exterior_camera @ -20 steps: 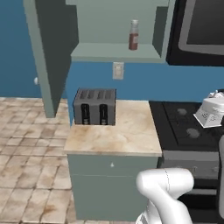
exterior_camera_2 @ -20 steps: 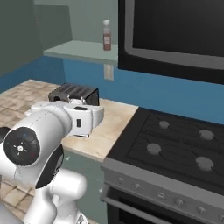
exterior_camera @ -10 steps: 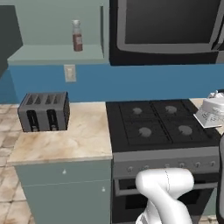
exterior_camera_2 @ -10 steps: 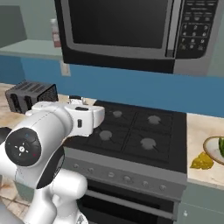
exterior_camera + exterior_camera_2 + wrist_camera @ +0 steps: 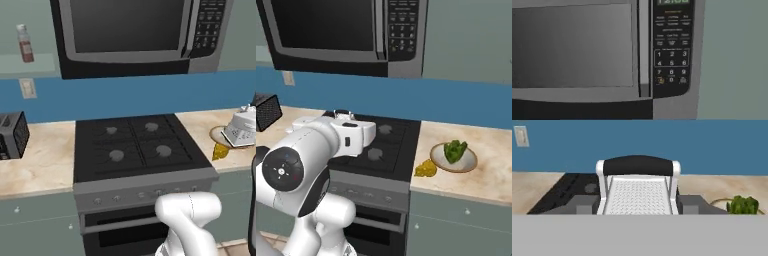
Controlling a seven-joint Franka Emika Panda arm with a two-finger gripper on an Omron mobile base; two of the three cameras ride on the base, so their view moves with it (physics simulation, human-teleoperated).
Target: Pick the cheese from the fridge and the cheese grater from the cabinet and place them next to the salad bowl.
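Grater (image 5: 638, 192) sits clamped between the fingers (image 5: 688, 204) in the hand view. I see its perforated white face and black top bar, but the lower part is cut off at the bottom of the picture. In the left base view the grater (image 5: 241, 131) hangs at the far right edge, partly cropped. It is in front of the bowl (image 5: 216, 134), so I can make out only a sliver of rim there. Whether it touches the bowl or hangs above it, I cannot tell from that angle.

Cheese (image 5: 426, 169) lies on the desk (image 5: 491, 180), just beside the bowl (image 5: 471, 162) on its stove side, touching or nearly touching the rim. From the left it is a small yellow wedge (image 5: 220, 151) half tucked under the grater's outline. Salad leaves are plain in the right base view. In the hand view only a green tuft shows at lower right.

Stove (image 5: 135, 145) is straight ahead with the microwave (image 5: 135, 35) above it. Toaster (image 5: 11, 135) is cut by the left edge. Bottle (image 5: 24, 44) stands on a shelf (image 5: 27, 62) at upper left, label unreadable.
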